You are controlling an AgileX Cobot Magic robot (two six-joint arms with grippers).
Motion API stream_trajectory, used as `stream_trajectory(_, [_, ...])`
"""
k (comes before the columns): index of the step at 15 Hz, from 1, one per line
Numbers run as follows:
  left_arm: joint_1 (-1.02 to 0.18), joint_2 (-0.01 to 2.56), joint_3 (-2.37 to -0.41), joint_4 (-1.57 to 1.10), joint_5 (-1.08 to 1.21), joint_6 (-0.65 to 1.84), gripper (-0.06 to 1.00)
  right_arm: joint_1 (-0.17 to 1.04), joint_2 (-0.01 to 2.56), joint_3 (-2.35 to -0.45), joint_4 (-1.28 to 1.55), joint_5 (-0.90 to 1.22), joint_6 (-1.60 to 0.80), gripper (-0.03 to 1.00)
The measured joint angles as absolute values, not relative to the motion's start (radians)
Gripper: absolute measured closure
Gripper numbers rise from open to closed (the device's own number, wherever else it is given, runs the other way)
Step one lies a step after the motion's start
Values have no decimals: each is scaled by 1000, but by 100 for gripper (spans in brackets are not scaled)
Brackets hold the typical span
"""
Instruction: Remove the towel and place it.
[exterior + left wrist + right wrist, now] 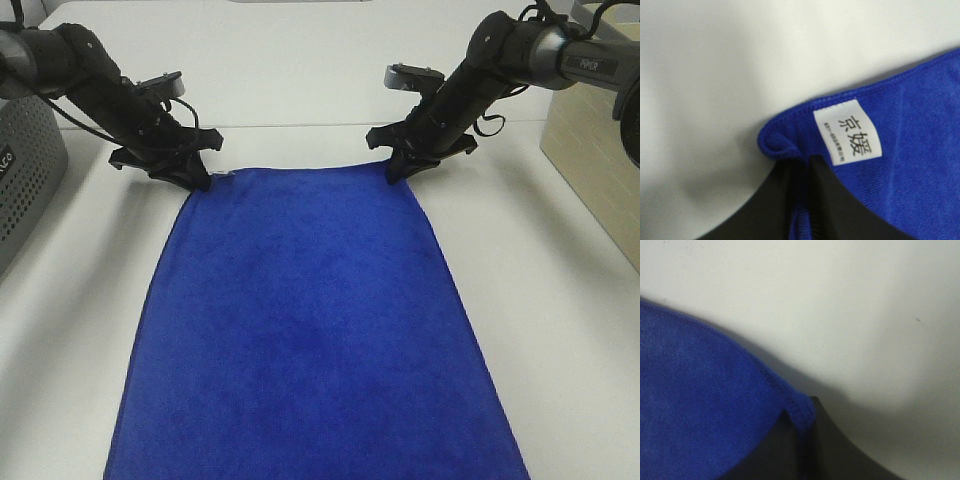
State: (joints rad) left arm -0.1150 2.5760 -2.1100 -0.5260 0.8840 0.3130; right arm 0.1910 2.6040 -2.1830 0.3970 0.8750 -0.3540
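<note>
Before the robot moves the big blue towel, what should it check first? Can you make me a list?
1. Left gripper pinching the towel corner beside the white tag: ok.
2. Right gripper pinching the other far corner: ok.
3. Towel lying flat on the table, nothing resting on it: ok.
4. Two held corners about level with each other: ok.
5. Near end of the towel free: cannot tell, it runs out of the picture.
6. Grey basket and beige box off the towel: ok.
</note>
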Motion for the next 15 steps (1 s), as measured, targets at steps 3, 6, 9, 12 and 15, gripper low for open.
stream_trajectory(3, [-119,2577,-2110,-526,880,336,93,191,2605,-2183,395,861,-355,95])
stream_trajectory(6, [-119,2577,-2110,-526,870,339,93,191,2606,-2184,383,849,-355,95])
stream_trajectory(9, [-121,2577,-2145,-525,838,351,93,192,2603,-2185,322,776,-355,95])
stream_trajectory(12, [-131,2577,-2196,-525,784,357,93,192,2590,-2185,271,710,-355,95])
stream_trajectory(15, [-138,2577,-2238,-510,683,381,94,192,2584,-2185,229,562,-355,95])
